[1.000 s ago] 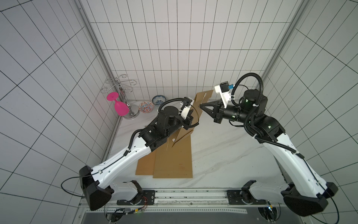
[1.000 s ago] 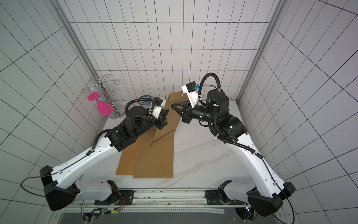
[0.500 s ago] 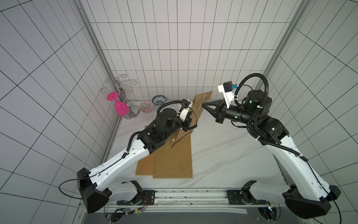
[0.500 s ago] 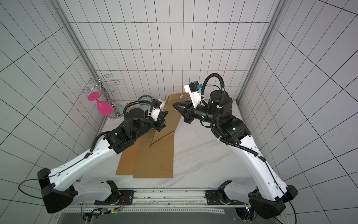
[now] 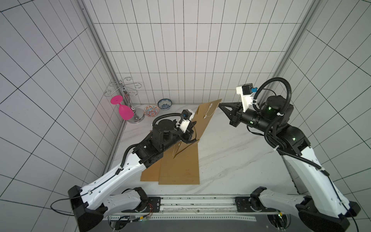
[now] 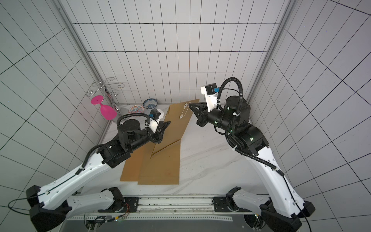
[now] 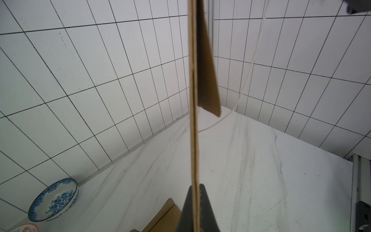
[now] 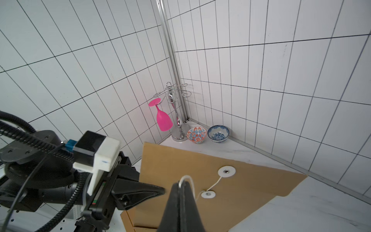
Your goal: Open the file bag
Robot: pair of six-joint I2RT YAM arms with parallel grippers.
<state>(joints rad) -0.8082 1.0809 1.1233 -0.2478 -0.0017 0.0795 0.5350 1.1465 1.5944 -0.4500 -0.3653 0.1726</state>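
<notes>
The left claw [image 6: 168, 123] clamps the file bag [image 6: 176, 128] edge mid-frame; the right claw [image 8: 182, 183] pinches its white string [image 8: 215, 183] (both fully closed).

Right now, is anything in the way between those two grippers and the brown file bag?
Nothing visible does. The left gripper is shut on the edge of the file bag; the right gripper pinches its white string.
</notes>
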